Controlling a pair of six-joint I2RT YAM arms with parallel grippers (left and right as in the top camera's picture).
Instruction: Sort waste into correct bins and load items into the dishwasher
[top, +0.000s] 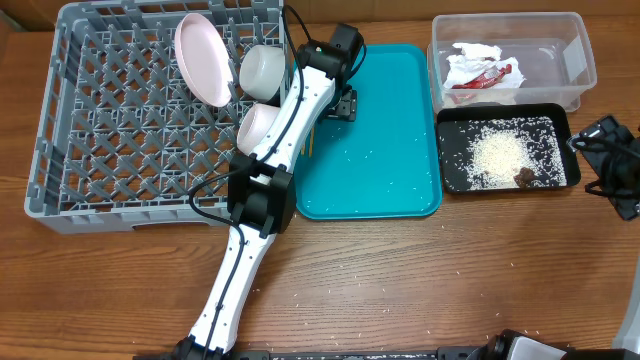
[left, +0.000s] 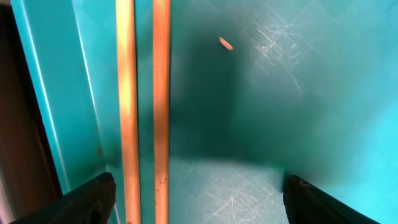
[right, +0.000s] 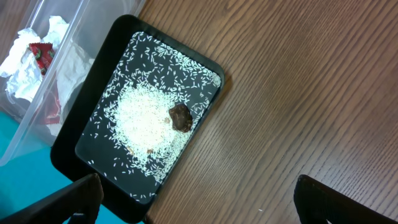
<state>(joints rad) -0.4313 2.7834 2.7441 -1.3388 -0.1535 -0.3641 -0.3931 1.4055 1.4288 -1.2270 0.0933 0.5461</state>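
L gripper, R gripper both spread; 2 chopsticks, 1 plate, 2 bowls.

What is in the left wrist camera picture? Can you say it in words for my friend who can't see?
Two thin wooden chopsticks lie side by side on the scratched teal tray. The open left gripper hangs over them, its dark fingertips showing at the bottom corners. One rice grain lies nearby.
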